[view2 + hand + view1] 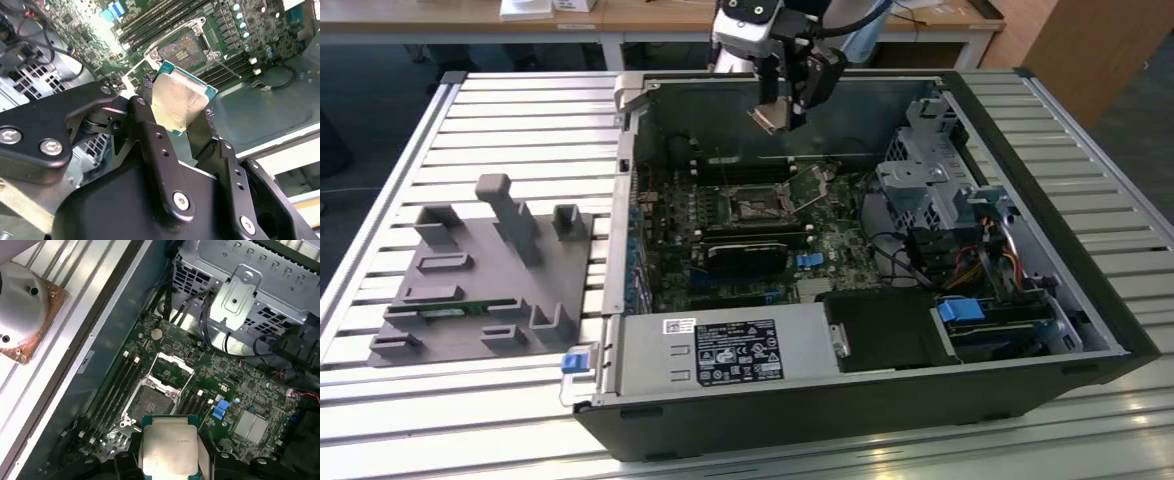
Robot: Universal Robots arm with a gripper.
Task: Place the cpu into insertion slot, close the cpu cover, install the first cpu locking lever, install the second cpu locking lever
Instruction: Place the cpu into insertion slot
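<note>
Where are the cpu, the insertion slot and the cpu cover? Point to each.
cpu [167, 447]: first wrist view, middle of its metal top.
insertion slot [150, 404]: first wrist view, its dark centre.
cpu cover [176, 362]: first wrist view, one bar of its open metal frame.

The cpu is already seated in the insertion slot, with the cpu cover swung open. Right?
No. The first wrist view shows the cpu held in the gripper above the motherboard, and the insertion slot bare. The cpu cover is swung open, as said.
</note>
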